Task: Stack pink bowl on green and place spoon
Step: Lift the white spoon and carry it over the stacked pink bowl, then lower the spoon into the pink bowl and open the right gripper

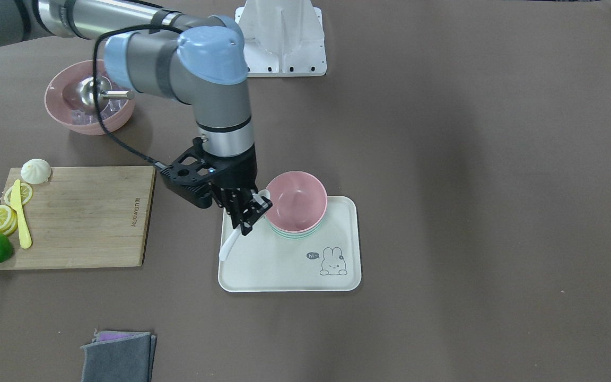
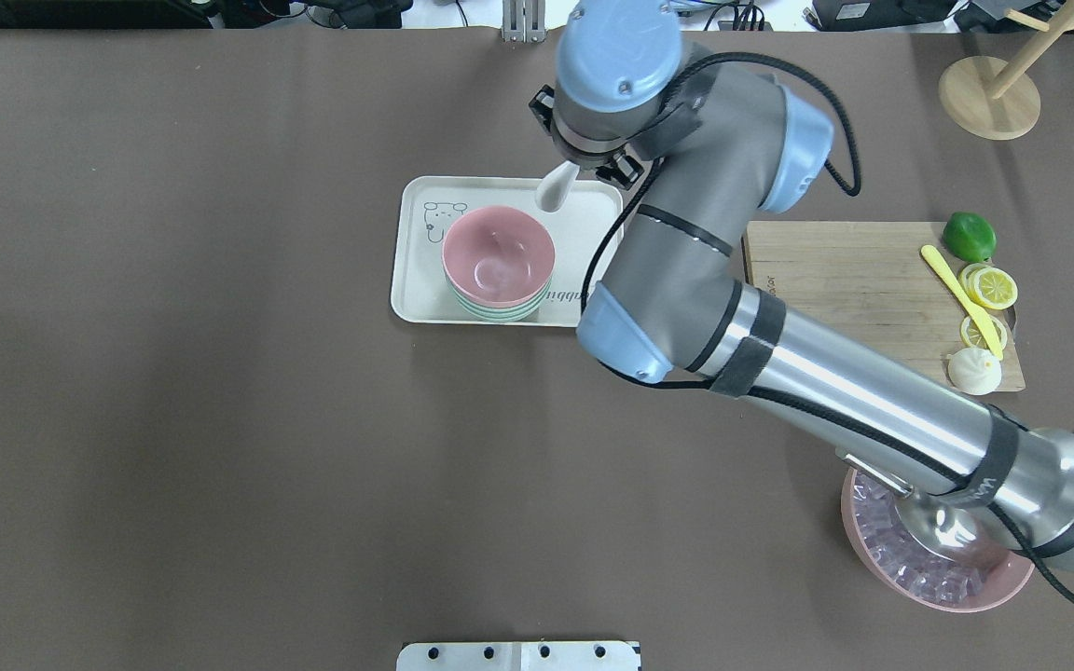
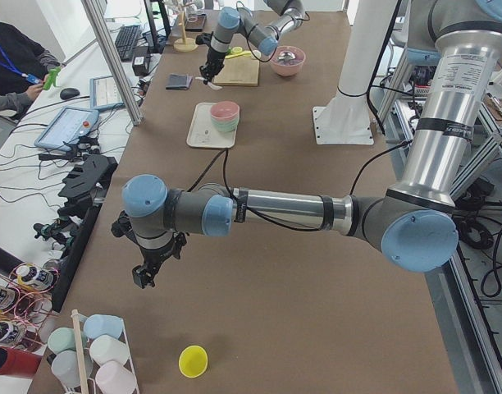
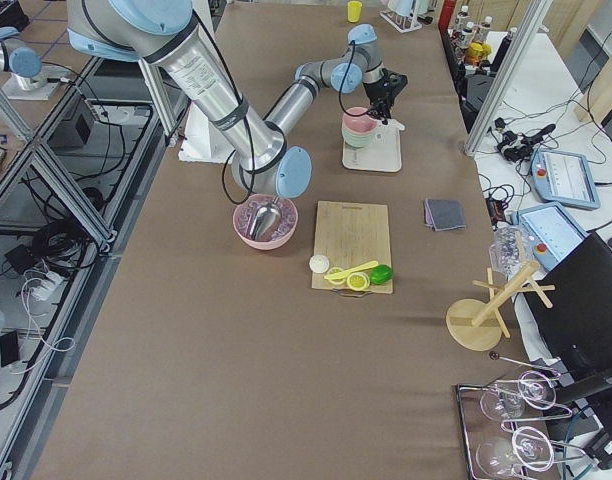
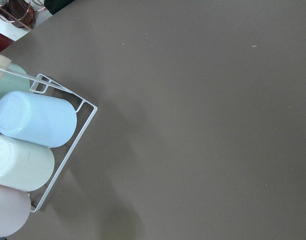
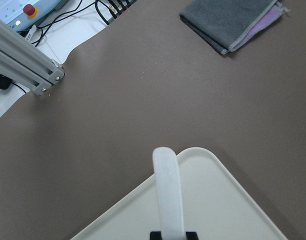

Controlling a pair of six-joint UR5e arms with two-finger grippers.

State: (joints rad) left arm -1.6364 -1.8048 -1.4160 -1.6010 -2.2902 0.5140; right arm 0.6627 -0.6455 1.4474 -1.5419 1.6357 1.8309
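The pink bowl is seated in the green bowl, and the stack is set on the robot-side part of the tray, which lies on the surface. Just beside the stack, on the robot's right of it, the right pincer is closed on the white spoon, which is gripped partway along its length. The spoon's long axis is tilted. One end is raised close to the pink rim, and the other slopes down and outward towards the tray's right edge. Whether that low end touches the tray cannot be told. The hollow of the pink bowl thus lies to the left of the pincer, so a short sideways carry is judged to be what is called for.

Well apart, at the surface's left end, the left pincer is held above bare surface near a wire rack of cups. It is wide open.
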